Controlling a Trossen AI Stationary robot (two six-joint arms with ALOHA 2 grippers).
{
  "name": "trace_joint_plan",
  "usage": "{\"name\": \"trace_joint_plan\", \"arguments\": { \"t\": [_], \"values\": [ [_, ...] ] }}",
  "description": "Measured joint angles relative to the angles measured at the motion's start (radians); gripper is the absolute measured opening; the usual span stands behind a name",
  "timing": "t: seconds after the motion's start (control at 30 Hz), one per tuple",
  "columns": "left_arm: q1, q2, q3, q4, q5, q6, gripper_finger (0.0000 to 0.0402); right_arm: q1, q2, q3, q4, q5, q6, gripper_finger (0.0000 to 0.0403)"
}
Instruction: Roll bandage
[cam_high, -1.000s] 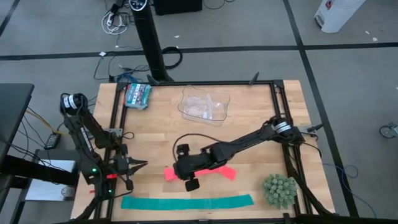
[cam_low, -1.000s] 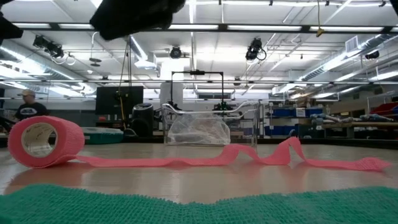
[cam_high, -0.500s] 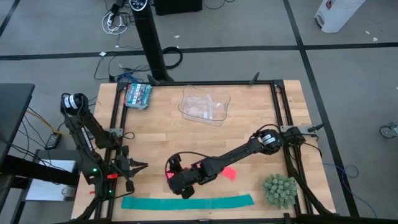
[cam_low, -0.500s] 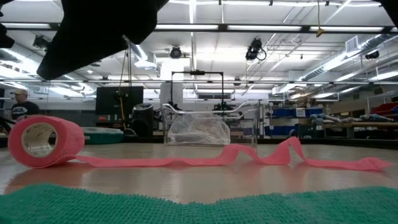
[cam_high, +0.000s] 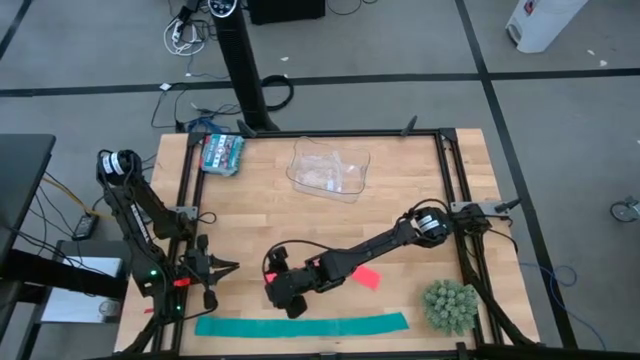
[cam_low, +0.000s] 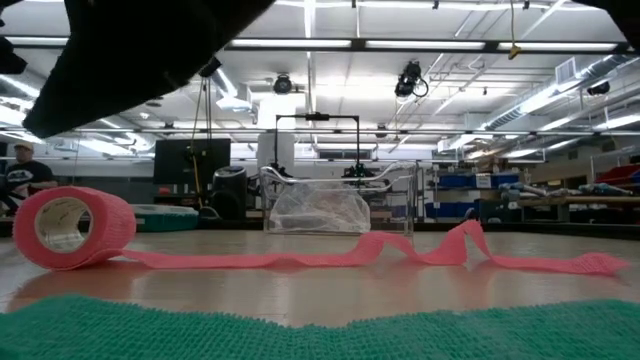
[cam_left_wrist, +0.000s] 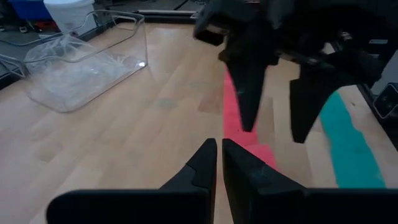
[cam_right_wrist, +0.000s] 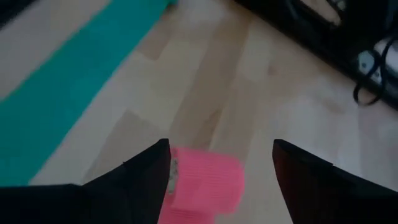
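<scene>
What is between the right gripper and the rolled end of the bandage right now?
Nothing visible. The right gripper is open with the bandage roll lying between its fingers on bare wood; the teal strip lies off to one side.

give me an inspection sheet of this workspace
surface: wooden table, black frame
job's things: pink bandage partly rolled, roll at one end, tail rumpled
clutter: green strip; clear tub; spiky green ball; blue-green packet
grippers: right gripper over the roll, jaws open either side; left gripper shut, waiting at the table's left edge
cables: loose on the floor behind the table
surroundings: workshop, a person far off
</scene>
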Motion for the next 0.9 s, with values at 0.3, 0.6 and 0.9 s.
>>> {"name": "trace_joint_plan", "arguments": {
  "t": [0.3, 0.6, 0.9],
  "values": [
    [0.000, 0.000, 0.008, -0.003, 0.008, 0.007, 0.0032, 0.016, 0.046, 0.002, 0.036, 0.073, -0.063, 0.0259],
    [0.000, 0.000, 0.007, -0.003, 0.039, 0.007, 0.0032, 0.031, 0.086, 0.000, 0.041, 0.168, -0.128, 0.0258],
    [0.000, 0.000, 0.007, 0.000, 0.045, 0.007, 0.0032, 0.018, 0.086, 0.000, 0.015, 0.186, -0.135, 0.0239]
  ]
}}
